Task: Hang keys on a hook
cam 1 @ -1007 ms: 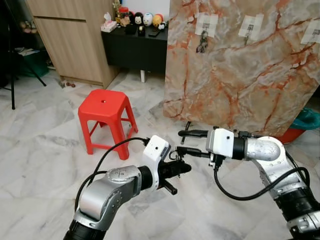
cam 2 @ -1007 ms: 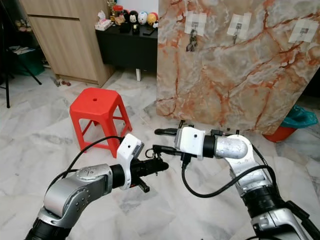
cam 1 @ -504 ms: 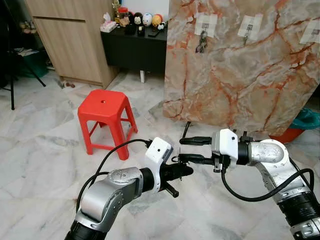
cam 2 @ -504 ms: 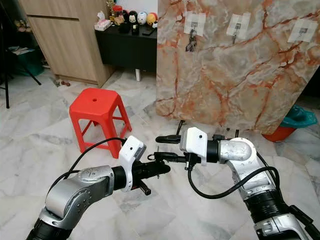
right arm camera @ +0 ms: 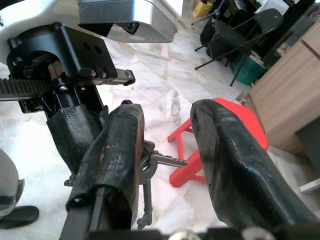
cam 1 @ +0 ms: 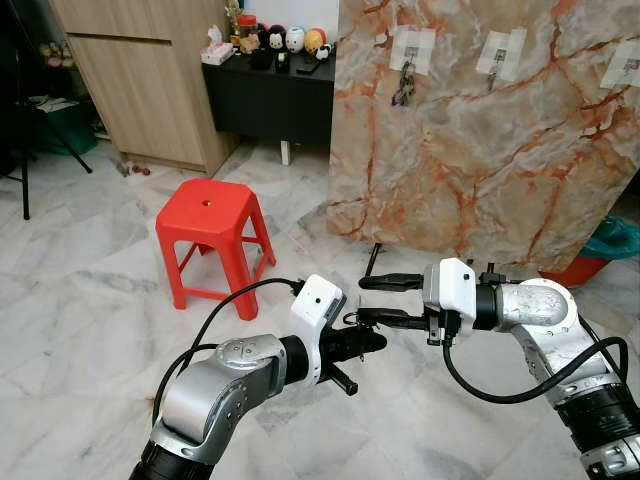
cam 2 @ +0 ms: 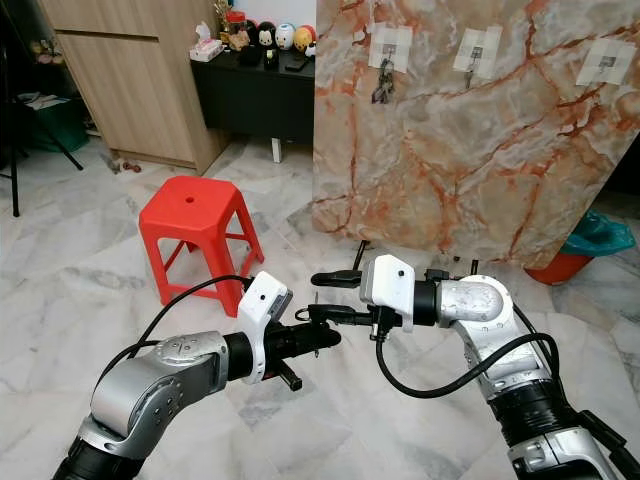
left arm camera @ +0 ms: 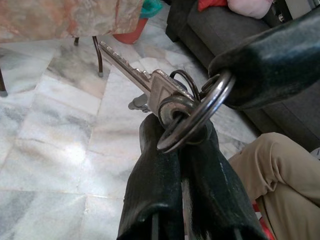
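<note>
Above the marble floor (cam 1: 90,330), the left claw (cam 1: 372,340) is clamped on the keys (left arm camera: 172,97), its fingers pressed together around the ring. The right claw (cam 1: 375,300) meets it with fingers spread apart, one finger (right arm camera: 112,150) right beside the key ring. Hooks (cam 1: 410,50) sit high on the marble-patterned board (cam 1: 480,150), well apart from both.

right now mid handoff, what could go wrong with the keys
The left gripper pinches the keys only at the ring, and one finger of the open right gripper is right beside it. Releasing early could drop them on the marble floor. The hooks on the panel are far off.
</note>
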Robot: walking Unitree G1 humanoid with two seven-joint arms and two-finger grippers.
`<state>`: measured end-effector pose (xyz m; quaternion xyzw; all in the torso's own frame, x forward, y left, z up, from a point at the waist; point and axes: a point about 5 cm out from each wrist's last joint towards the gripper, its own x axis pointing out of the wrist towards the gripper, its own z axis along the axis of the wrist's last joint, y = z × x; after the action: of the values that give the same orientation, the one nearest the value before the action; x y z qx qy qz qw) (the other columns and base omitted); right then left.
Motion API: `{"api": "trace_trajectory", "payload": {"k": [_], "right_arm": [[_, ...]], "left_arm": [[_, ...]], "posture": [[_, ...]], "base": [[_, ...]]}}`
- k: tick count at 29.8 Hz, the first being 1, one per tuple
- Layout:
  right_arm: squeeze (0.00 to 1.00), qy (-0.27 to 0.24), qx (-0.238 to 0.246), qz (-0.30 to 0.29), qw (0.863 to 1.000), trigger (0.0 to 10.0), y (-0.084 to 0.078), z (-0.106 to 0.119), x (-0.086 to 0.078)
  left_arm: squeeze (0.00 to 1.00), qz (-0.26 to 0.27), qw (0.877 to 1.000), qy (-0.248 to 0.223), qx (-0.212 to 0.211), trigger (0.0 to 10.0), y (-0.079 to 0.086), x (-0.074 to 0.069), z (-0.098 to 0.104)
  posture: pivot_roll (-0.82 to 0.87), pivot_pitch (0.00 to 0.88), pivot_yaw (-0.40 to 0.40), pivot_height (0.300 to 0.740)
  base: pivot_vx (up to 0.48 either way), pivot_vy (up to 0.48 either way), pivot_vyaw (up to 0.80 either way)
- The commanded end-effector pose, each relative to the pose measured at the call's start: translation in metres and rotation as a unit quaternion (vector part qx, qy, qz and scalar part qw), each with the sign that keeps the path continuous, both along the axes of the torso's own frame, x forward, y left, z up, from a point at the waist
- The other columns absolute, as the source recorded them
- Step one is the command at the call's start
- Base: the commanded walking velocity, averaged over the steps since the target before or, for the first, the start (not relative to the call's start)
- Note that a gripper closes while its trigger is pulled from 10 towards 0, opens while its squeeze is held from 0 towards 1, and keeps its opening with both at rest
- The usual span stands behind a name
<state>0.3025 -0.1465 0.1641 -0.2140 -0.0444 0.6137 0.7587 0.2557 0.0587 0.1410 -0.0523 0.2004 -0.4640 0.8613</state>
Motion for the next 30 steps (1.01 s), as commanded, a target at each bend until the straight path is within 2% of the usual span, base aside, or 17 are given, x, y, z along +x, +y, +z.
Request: {"api": "trace_trajectory", "payload": {"k": [1, 7, 8, 9, 10, 11, 17, 18, 22, 23, 25, 26, 27, 30], "right_arm": [[0.0, -0.006, 0.005, 0.018, 1.0, 10.0, 0.005, 0.003, -0.004], [0.0, -0.002, 0.005, 0.019, 1.0, 10.0, 0.005, 0.004, -0.004], [0.0, 0.015, -0.006, 0.037, 0.999, 0.0, 0.005, 0.0, -0.008], [0.0, 0.028, -0.016, 0.05, 0.998, 4.5, 0.004, -0.003, -0.012], [0.0, 0.037, -0.022, 0.059, 0.997, 4.5, 0.004, -0.005, -0.014], [0.0, 0.041, -0.026, 0.063, 0.997, 10.0, 0.003, -0.007, -0.015], [0.0, 0.051, -0.033, 0.075, 0.995, 10.0, 0.004, -0.009, -0.017], [0.0, 0.052, -0.034, 0.075, 0.995, 8.7, 0.004, -0.009, -0.018], [0.0, 0.047, -0.034, 0.071, 0.996, 9.1, 0.004, -0.008, -0.017], [0.0, 0.039, -0.034, 0.065, 0.997, 10.0, 0.003, -0.007, -0.016], [0.0, 0.021, -0.036, 0.051, 0.998, 10.0, 0.003, -0.004, -0.012], [0.0, -0.008, -0.036, 0.023, 0.999, 10.0, 0.003, -0.001, -0.004], [0.0, -0.008, -0.036, 0.023, 0.999, 10.0, 0.003, -0.001, -0.004], [0.0, -0.064, -0.044, -0.031, 0.996, 10.0, 0.001, 0.004, 0.009]], "left_arm": [[0.0, -0.018, 1.0, -0.002, -0.006, 10.0, -0.006, -0.003, 0.003], [0.0, -0.018, 1.0, -0.002, -0.006, 10.0, -0.006, -0.003, 0.003], [0.0, -0.018, 1.0, -0.003, -0.006, 10.0, -0.007, -0.003, 0.003], [0.0, -0.018, 1.0, -0.004, -0.006, 10.0, -0.007, -0.003, 0.003], [0.0, -0.018, 1.0, -0.005, -0.006, 10.0, -0.007, -0.003, 0.003], [0.0, -0.018, 1.0, -0.005, -0.006, 10.0, -0.007, -0.003, 0.003], [0.0, -0.018, 1.0, -0.005, -0.006, 10.0, -0.007, -0.003, 0.003], [0.0, -0.018, 1.0, -0.005, -0.006, 10.0, -0.007, -0.003, 0.003], [0.0, -0.018, 1.0, -0.005, -0.006, 10.0, -0.007, -0.003, 0.003], [0.0, -0.017, 1.0, -0.005, -0.006, 10.0, -0.007, -0.003, 0.003], [0.0, -0.018, 1.0, -0.006, -0.006, 10.0, -0.007, -0.003, 0.004], [0.0, -0.018, 1.0, -0.006, -0.006, 10.0, -0.007, -0.003, 0.004], [0.0, -0.018, 1.0, -0.006, -0.006, 10.0, -0.007, -0.003, 0.004], [0.0, -0.019, 1.0, -0.006, -0.006, 10.0, -0.007, -0.003, 0.004]], "posture": [[0.0, 0.0, -0.016, 0.74], [0.0, 0.0, -0.016, 0.74], [0.01, 0.0, -0.02, 0.74], [0.01, 0.0, -0.02, 0.74], [0.01, 0.0, -0.02, 0.74], [0.0, 0.0, -0.019, 0.74], [0.01, 0.0, -0.019, 0.74], [0.01, 0.0, -0.019, 0.74], [0.01, 0.0, -0.019, 0.74], [0.01, 0.0, -0.019, 0.74], [0.0, 0.0, -0.019, 0.74], [0.0, 0.0, -0.019, 0.74], [0.0, 0.0, -0.019, 0.74], [0.0, 0.0, -0.019, 0.74]], "base": [[0.0, 0.0, 0.0], [0.0, 0.0, 0.0], [0.0, 0.0, 0.0], [0.0, 0.0, 0.0], [0.0, 0.0, 0.0], [0.0, 0.0, 0.0], [0.0, 0.0, 0.0], [0.0, 0.0, 0.0], [0.0, 0.0, 0.0], [0.0, 0.0, 0.0], [0.0, 0.0, 0.0], [0.0, 0.0, 0.0], [0.0, 0.0, 0.0], [0.0, 0.0, 0.0]]}}
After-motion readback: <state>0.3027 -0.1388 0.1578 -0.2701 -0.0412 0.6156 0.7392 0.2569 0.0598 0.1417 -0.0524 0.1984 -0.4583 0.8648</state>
